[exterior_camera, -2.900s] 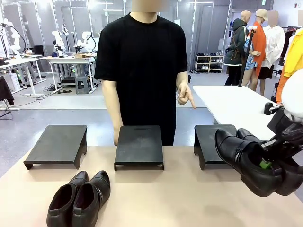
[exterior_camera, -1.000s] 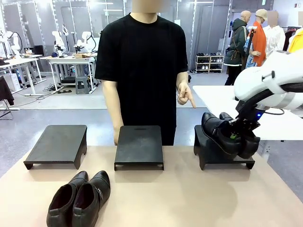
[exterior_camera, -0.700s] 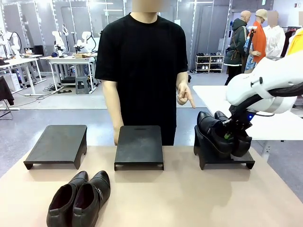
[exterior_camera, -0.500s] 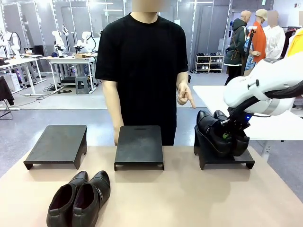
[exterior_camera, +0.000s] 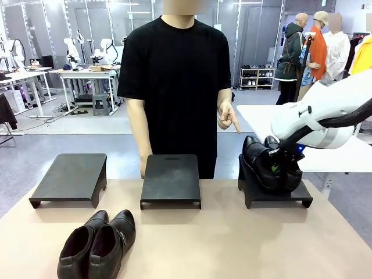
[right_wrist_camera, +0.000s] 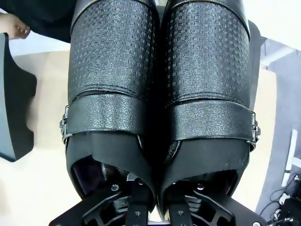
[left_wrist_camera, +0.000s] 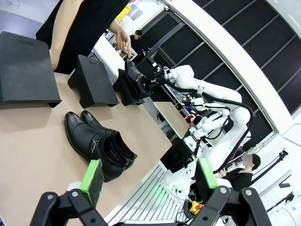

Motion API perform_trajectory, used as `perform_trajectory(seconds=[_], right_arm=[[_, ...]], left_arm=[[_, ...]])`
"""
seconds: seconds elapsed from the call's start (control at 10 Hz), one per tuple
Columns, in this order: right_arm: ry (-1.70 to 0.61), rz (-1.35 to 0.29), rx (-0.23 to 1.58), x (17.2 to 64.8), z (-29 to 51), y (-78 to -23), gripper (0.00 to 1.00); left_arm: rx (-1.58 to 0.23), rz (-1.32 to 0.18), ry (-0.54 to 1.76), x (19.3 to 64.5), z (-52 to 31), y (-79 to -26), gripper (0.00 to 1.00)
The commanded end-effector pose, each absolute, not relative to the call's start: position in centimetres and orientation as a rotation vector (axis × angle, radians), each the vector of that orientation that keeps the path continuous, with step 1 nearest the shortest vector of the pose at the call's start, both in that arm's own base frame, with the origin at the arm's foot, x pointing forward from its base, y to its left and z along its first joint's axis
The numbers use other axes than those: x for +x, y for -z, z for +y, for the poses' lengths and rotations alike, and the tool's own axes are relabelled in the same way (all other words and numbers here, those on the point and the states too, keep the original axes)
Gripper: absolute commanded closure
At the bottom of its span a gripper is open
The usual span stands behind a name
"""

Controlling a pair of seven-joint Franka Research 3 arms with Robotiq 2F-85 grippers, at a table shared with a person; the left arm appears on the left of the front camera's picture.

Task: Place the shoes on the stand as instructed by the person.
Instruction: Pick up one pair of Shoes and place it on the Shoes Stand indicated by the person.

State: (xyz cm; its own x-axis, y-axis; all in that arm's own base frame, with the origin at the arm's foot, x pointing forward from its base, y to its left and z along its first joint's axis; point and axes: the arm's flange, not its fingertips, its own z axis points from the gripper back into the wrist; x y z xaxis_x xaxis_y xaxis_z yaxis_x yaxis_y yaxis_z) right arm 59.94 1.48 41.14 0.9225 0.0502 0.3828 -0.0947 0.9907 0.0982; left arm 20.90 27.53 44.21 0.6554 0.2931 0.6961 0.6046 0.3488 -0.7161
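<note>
Nearest, the left gripper (left_wrist_camera: pixel 148 175) is seen wide open and empty. One pair of shoes (exterior_camera: pixel 96 244) is laid on the table (exterior_camera: pixel 232 244). Farther back, a second pair (exterior_camera: pixel 261 163) is clamped by the right gripper (exterior_camera: pixel 274 168) and tilted toes-up over the right stand (exterior_camera: pixel 256 196). Beyond, the person's hand (exterior_camera: pixel 228 116) is pointed downward.

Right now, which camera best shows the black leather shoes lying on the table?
The left wrist view: the whole pair of glossy black leather shoes shows, side by side. The front view crops its heels at the bottom edge. The right wrist view faces the other pair.
</note>
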Motion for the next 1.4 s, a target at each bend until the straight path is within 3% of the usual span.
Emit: perform_trajectory(seconds=[0.0, 0.4, 0.6, 0.9, 1.0, 1.3], right_arm=[[-0.047, -0.427, 0.11, 60.61, 1.91, -41.44, 0.92], [-0.029, -0.422, 0.108, 61.03, 2.0, -40.5, 0.92], [-0.022, -0.423, 0.113, 61.08, 1.95, -40.53, 0.61], [-0.007, -0.43, 0.124, 60.88, 1.89, -40.89, 0.05], [-0.005, -0.432, 0.124, 60.83, 1.84, -40.88, 0.0], [-0.001, -0.443, 0.134, 60.65, 1.72, -41.46, 0.0]], left_arm=[[-1.249, -0.902, 0.252, 20.84, 27.74, -44.45, 0.0], [-1.249, -0.902, 0.252, 20.84, 27.74, -44.45, 0.0], [-1.249, -0.902, 0.252, 20.84, 27.74, -44.45, 0.0], [-1.249, -0.902, 0.252, 20.84, 27.74, -44.45, 0.0], [-1.249, -0.902, 0.252, 20.84, 27.74, -44.45, 0.0], [-1.249, -0.902, 0.252, 20.84, 27.74, -44.45, 0.0]])
